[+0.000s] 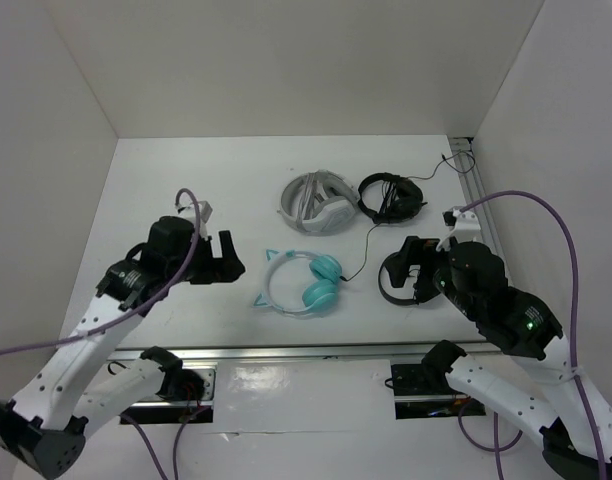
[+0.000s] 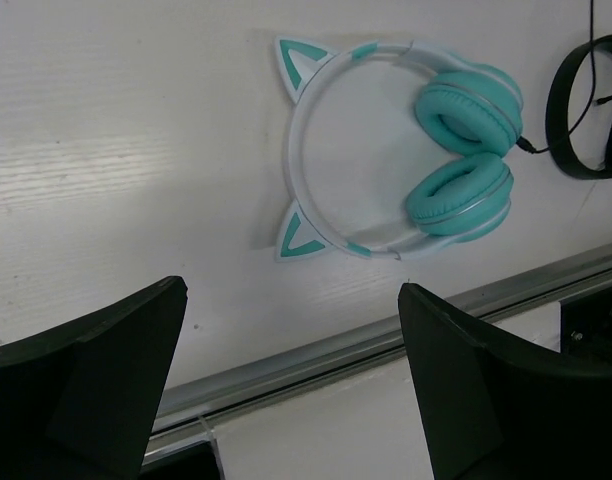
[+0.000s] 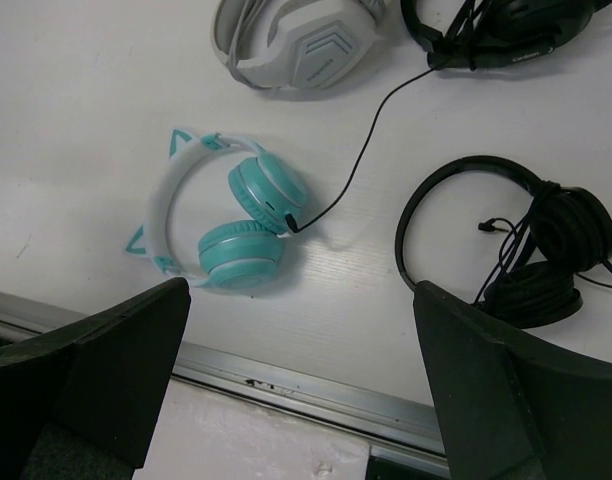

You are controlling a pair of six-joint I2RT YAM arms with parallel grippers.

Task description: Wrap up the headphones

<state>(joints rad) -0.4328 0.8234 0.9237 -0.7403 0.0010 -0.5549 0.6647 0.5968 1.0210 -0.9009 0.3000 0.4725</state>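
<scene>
Currently | left tool (image 1: 229, 262): I see it fully spread, gripping nothing, above the desk (image 1: 166, 190) | right tool (image 1: 416, 268): equally wide, empty, over a black headset (image 3: 561, 235) | headphones (image 1: 301, 283): lying flat between both tools near the front edge, cat ears pointing left, thin cable (image 3: 356, 150) trailing rearward | grey-white headset (image 1: 316, 203) behind them.

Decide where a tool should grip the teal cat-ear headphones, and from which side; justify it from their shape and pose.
Probably the pale headband between the cat ears, from above. The headphones lie flat, and the thin band has bare table either side; the ear cups are bulky and carry the cable.
</scene>
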